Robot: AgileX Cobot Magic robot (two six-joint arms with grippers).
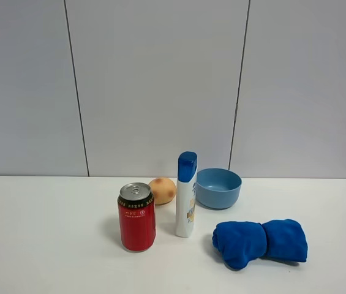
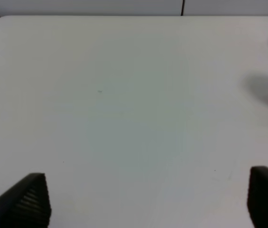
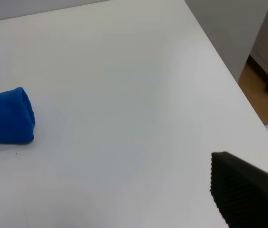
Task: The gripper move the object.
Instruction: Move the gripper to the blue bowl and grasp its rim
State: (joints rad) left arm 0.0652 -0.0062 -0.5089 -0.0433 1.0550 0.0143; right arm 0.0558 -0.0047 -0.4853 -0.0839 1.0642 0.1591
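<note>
**Both grippers wait open; nothing on the table taken up**

Five things stand grouped mid-table in the high view: a red can, a round fruit behind it, a white bottle with a blue cap, a blue bowl and, nearest the front, a bunched blue cloth. Neither arm shows in that view. The left gripper hovers over bare table with its jaws spread wide and nothing between them. The right gripper is likewise released, above the table's right end, with the cloth off to one side of it.

The task does not say which thing is to be moved. The cloth looks the likeliest, being the only one plainly in a wrist view (slivers at the edge of the left wrist view may be the can and fruit, but they are too cropped to be sure).

To take the cloth cleanly, the right gripper should centre over its pinched middle, come down with jaws wide, and close only once both fingers straddle the fabric. It should keep clear of the bottle, which looks tall and easy to topple.
</note>
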